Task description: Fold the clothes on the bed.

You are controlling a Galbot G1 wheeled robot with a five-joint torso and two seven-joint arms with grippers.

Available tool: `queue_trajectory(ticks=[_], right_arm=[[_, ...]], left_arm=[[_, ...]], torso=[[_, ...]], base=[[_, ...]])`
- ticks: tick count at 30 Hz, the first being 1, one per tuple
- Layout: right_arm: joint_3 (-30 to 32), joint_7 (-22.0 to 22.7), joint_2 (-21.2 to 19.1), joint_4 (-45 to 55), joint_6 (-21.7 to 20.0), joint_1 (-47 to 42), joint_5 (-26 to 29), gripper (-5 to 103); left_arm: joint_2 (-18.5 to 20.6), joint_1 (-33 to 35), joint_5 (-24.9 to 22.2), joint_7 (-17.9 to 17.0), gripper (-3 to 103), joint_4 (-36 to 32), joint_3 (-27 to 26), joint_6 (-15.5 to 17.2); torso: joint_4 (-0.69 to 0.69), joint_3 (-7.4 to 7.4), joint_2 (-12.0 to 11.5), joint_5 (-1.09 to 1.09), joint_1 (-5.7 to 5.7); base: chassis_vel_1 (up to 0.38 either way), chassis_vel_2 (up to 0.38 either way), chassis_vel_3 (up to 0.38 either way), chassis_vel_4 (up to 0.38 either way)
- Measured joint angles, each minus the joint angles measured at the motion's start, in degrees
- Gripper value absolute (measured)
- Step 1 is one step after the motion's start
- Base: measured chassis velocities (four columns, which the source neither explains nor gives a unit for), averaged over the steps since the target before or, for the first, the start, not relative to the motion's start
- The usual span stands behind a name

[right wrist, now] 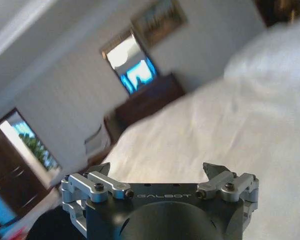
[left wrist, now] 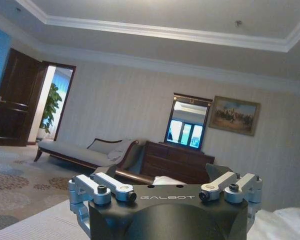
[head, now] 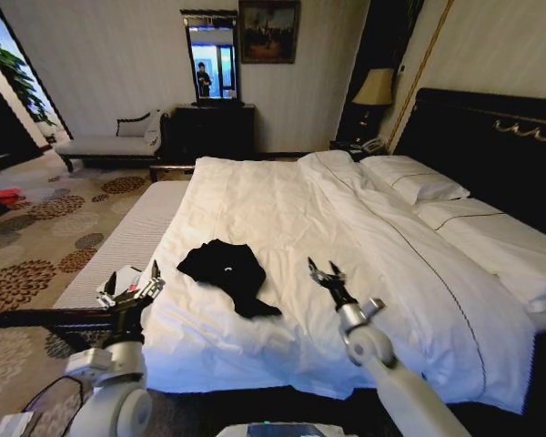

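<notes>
Head view: black T-shirt (head: 229,273) crumpled, unfolded, near bed (head: 282,205) foot edge; left gripper (head: 132,287) and right gripper (head: 325,275) both spread, empty; folding not begun

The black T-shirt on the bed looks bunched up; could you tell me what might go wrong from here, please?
1. The T-shirt lies crumpled, so a claw may pinch several layers and lift a wad instead of one edge.
2. It sits on a loose white duvet; the right claw, open above it, could snag bedding too.
3. The left claw is open beside the bed's edge, so reaching across could drag the shirt.
</notes>
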Motion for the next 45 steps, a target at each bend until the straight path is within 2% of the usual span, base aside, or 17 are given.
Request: queue_trajectory(ticks=[2, 4, 7, 14, 17, 21, 32, 33, 35, 39, 42, 45], right_arm=[[-2.76, 2.44, 0.57, -1.21, -2.84, 2.80, 3.57, 100], [-3.49, 3.36, 0.86, -1.46, -3.67, 3.49, 4.74, 100], [-7.26, 10.19, 3.76, -2.12, -8.33, 6.99, 12.04, 100], [-10.44, 14.63, 7.60, -4.16, -11.27, 9.94, 16.15, 100], [-10.92, 18.34, 9.73, -5.04, -12.96, 11.30, 20.00, 100], [-11.00, 19.36, 11.10, -6.29, -13.36, 12.45, 21.33, 100], [-11.81, 18.34, 13.05, -11.08, -13.47, 15.78, 20.92, 102], [-11.85, 18.29, 13.19, -11.35, -13.47, 15.93, 20.89, 98], [-11.95, 18.24, 13.39, -11.73, -13.47, 16.15, 20.84, 98], [-12.52, 18.04, 13.91, -12.49, -13.47, 16.49, 20.38, 78], [-12.67, 17.87, 14.10, -12.68, -13.47, 16.55, 20.21, 72], [-12.85, 17.54, 14.26, -12.90, -13.43, 16.71, 19.81, 56]], left_arm=[[-0.31, 0.31, -0.01, -0.05, 100, -0.68, 0.07, 0.33], [-0.39, 0.37, 0.02, -0.07, 100, -0.74, 0.08, 0.38], [-0.71, 0.36, 0.42, -0.08, 100, -0.90, -0.04, 0.63], [-0.89, -0.22, 1.24, -0.21, 100, -0.51, -0.31, 0.73], [-0.92, -0.58, 1.40, -0.43, 100, 0.01, -0.39, 0.74], [-0.91, -0.87, 1.60, -0.60, 100, 0.57, -0.46, 0.75], [-1.04, -1.03, 2.13, -0.82, 100, 1.27, -0.32, 0.68], [-1.00, -0.99, 2.11, -0.88, 100, 1.22, -0.39, 0.67], [-0.89, -0.92, 2.04, -0.92, 100, 1.12, -0.55, 0.66], [-0.69, -0.83, 1.71, -1.29, 100, 0.93, -0.88, 0.62], [-0.69, -0.83, 1.65, -1.37, 100, 0.92, -0.88, 0.60], [-0.72, -0.85, 1.66, -1.43, 100, 0.93, -0.88, 0.56]], torso=[[0.00, 0.00, 0.00, 0.00, 0.00], [-0.01, 0.00, 0.00, 0.00, 0.00], [-0.02, 0.00, 0.00, 0.00, 0.00], [-0.01, 0.00, 0.00, -0.01, 0.00], [-0.02, 0.00, 0.00, -0.01, 0.00], [-0.02, 0.00, 0.00, -0.01, 0.00], [-0.01, 0.00, 0.00, 0.00, 0.00], [-0.02, 0.00, 0.00, 0.00, 0.00], [-0.01, -0.01, 0.00, 0.00, 0.00], [-0.01, 0.00, 0.00, 0.00, 0.00], [-0.01, 0.00, 0.00, 0.00, 0.00], [-0.01, -0.01, 0.00, 0.00, 0.00]], base=[[0.000, 0.000, 0.000, 0.000], [0.000, 0.000, 0.000, 0.000], [0.000, 0.000, 0.000, 0.000], [0.000, 0.000, 0.000, 0.000], [0.000, 0.000, 0.000, 0.000], [0.000, 0.000, 0.000, 0.000], [0.000, 0.000, 0.000, 0.000], [0.000, 0.000, 0.000, 0.000], [0.000, 0.000, 0.000, 0.000], [0.000, 0.000, 0.000, 0.000], [0.000, 0.000, 0.000, 0.000], [0.000, 0.000, 0.000, 0.000]])
